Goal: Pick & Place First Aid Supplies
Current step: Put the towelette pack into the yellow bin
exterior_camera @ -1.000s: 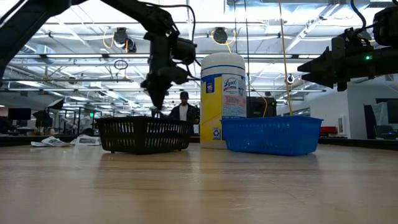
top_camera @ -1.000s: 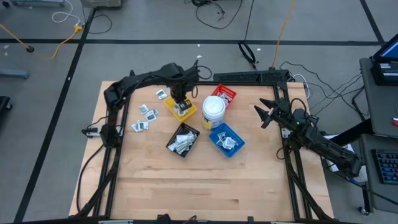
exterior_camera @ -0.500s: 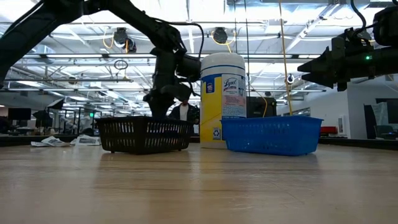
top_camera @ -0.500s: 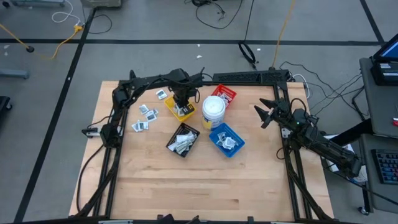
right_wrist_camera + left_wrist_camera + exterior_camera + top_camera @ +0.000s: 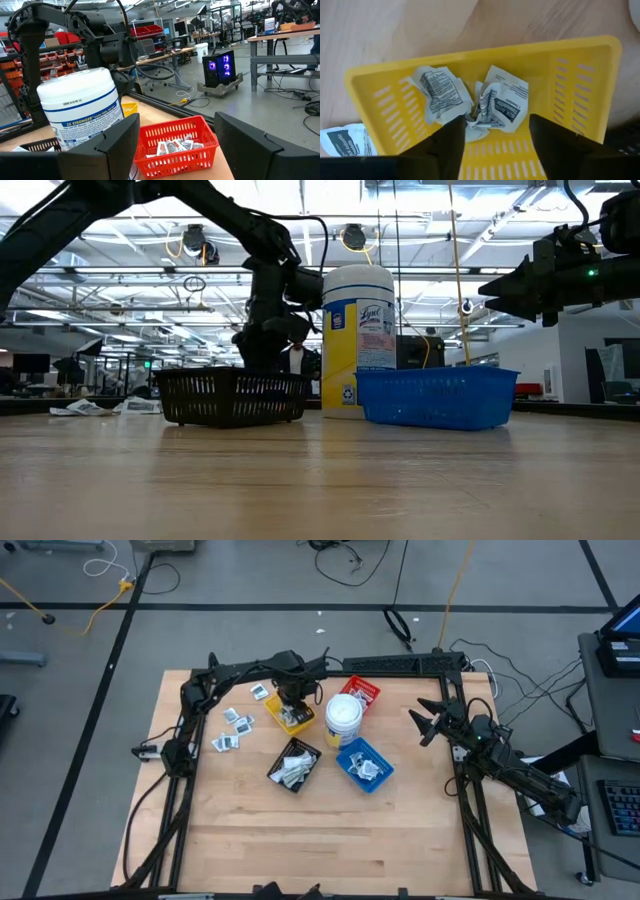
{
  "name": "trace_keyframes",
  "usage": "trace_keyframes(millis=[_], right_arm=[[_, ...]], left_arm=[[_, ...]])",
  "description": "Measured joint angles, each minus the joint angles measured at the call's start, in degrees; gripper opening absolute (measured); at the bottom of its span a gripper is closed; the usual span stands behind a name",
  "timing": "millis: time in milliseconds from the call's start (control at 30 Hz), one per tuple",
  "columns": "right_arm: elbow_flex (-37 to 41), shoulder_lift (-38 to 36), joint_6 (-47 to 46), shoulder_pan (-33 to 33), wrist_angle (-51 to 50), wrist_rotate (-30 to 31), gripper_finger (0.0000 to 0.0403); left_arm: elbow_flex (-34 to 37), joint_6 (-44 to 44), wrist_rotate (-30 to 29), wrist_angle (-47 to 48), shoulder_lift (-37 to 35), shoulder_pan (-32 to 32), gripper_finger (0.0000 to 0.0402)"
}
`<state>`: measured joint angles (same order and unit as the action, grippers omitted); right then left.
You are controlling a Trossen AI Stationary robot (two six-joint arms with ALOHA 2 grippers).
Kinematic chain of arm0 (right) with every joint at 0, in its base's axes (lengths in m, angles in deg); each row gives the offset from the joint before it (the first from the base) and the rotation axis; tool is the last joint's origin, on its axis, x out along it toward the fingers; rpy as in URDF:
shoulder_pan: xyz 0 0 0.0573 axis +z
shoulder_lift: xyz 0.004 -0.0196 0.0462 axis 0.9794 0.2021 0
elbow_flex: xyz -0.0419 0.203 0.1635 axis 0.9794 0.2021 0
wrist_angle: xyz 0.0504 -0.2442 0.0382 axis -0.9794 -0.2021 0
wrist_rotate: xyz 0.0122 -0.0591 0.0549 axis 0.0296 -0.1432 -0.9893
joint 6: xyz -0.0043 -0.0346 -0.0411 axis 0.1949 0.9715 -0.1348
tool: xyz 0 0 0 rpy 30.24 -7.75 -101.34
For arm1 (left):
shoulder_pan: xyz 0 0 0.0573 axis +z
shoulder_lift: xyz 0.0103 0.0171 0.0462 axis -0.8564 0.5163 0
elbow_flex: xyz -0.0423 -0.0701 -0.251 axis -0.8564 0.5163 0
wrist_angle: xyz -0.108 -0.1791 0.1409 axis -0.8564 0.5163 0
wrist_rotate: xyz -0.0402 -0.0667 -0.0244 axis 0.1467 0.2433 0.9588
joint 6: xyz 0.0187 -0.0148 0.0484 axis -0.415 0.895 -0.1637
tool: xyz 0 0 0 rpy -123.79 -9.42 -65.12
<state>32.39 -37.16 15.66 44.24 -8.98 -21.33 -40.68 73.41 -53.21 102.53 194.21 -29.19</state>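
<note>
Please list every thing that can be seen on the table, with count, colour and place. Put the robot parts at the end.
yellow tray: one, yellow, back middle, under the left gripper; white packets inside.
red tray: one, red, behind the tub; small packets inside.
blue tray: one, blue, in front of the tub; packets inside.
black tray: one, black, left of the blue tray; packets inside.
tub: one, white with lid, centre.
loose packets: several, white, on the table left of the yellow tray.
left gripper: dark, open above the yellow tray.
right gripper: dark, open, at the right side, holding nothing.
</note>
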Motion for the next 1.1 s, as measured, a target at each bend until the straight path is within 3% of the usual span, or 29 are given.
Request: trace_keyframes(millis=[267,667,1100], right_arm=[[0.01,-0.01,-0.01,0.01,0.0,0.0,0.0254],[-0.01,-0.01,-0.01,0.01,0.0,0.0,0.0254],[0.0,0.0,-0.01,0.01,0.0,0.0,0.0254]], left_arm=[[0.05,4.37,2.82,1.71,-1.7,1.97,0.0259],[0.72,9.66,3.13,6.19,-5.87,3.07,0.0242],[25.06,12.41,5.38,-2.7,-22.41,1.3,0.0239]])
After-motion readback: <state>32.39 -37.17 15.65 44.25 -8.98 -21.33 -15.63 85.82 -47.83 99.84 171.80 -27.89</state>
